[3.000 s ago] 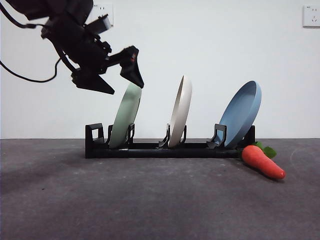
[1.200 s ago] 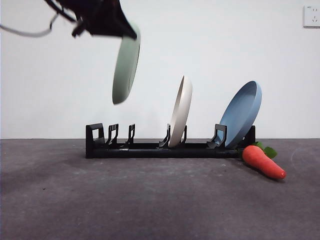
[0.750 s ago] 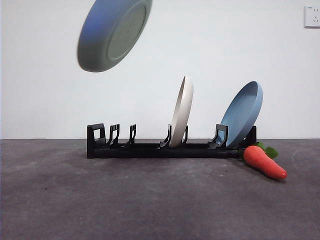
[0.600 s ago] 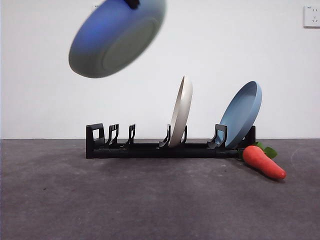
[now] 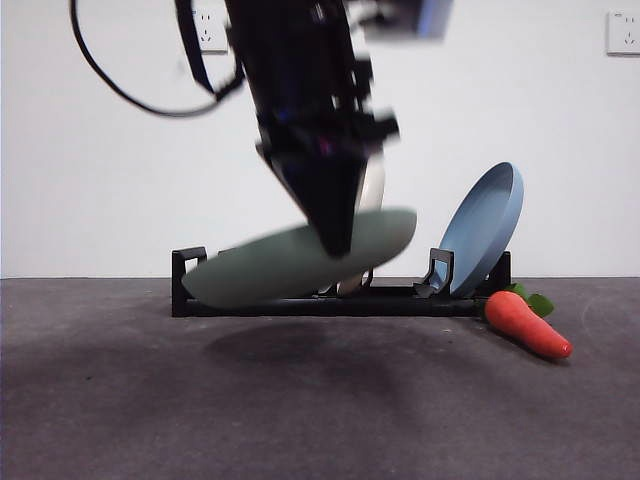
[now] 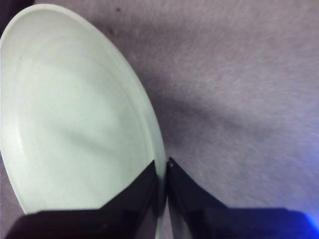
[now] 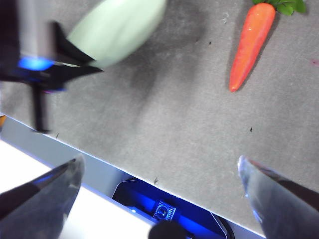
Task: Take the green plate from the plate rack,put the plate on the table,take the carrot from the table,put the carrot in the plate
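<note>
My left gripper (image 5: 335, 235) is shut on the rim of the green plate (image 5: 290, 262) and holds it nearly flat, a little above the table (image 5: 150, 400), in front of the plate rack (image 5: 190, 290). The plate fills the left half of the left wrist view (image 6: 70, 119), pinched between the two jaws. The right wrist view shows the plate (image 7: 117, 32) with the left arm beside it. The carrot (image 5: 527, 324) lies on the table at the rack's right end, also in the right wrist view (image 7: 250, 45). My right gripper (image 7: 159, 189) is open and empty above the table.
A cream-white plate (image 5: 372, 190) stands in the rack's middle slot, mostly behind the left arm. A blue plate (image 5: 485, 225) leans in the right slot. The table's near edge (image 7: 89, 159) shows in the right wrist view.
The left gripper has come down from high at the left to just above the table in front of the rack. The green plate has turned from tilted on edge to nearly flat.
</note>
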You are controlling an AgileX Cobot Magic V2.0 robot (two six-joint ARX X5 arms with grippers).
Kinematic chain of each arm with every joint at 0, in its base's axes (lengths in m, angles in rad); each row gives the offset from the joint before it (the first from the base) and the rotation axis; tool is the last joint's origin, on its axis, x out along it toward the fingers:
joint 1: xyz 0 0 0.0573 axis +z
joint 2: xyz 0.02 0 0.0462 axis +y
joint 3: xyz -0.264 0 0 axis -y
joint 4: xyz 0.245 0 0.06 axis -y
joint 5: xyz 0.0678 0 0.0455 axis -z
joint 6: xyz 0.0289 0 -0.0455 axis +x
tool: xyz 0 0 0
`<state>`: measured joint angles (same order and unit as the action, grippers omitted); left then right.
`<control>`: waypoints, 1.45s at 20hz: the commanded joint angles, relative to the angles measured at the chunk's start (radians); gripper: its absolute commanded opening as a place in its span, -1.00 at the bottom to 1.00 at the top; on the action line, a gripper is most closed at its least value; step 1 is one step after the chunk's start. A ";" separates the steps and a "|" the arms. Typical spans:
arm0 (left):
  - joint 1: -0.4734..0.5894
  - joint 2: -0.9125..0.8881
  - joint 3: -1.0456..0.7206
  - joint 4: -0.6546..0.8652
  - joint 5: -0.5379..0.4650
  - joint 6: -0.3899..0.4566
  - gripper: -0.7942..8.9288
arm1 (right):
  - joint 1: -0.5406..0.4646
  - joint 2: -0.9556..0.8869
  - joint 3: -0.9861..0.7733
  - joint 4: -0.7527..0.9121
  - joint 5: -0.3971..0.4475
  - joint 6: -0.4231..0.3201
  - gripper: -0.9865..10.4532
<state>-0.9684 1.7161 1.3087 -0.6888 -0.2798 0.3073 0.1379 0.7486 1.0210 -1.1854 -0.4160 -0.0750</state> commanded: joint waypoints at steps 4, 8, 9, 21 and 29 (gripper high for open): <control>-0.010 0.117 -0.008 0.067 -0.006 0.011 -0.85 | 0.002 0.000 0.003 0.002 0.003 0.006 0.38; -0.019 0.168 -0.008 0.071 -0.002 0.006 -0.85 | 0.002 0.000 0.003 0.002 0.002 0.006 0.38; -0.019 0.175 -0.008 0.071 0.001 0.004 -0.85 | 0.002 0.000 0.003 0.002 0.003 0.006 0.38; -0.022 0.195 -0.005 -0.024 0.178 -0.103 -0.31 | 0.002 0.004 0.003 0.002 0.003 0.007 0.38; -0.025 -0.121 0.011 -0.128 0.180 -0.253 -0.31 | 0.003 0.230 0.003 0.254 0.103 0.082 0.38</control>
<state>-0.9897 1.6112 1.3140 -0.8165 -0.1017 0.0925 0.1383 0.9737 1.0229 -0.9321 -0.3126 -0.0132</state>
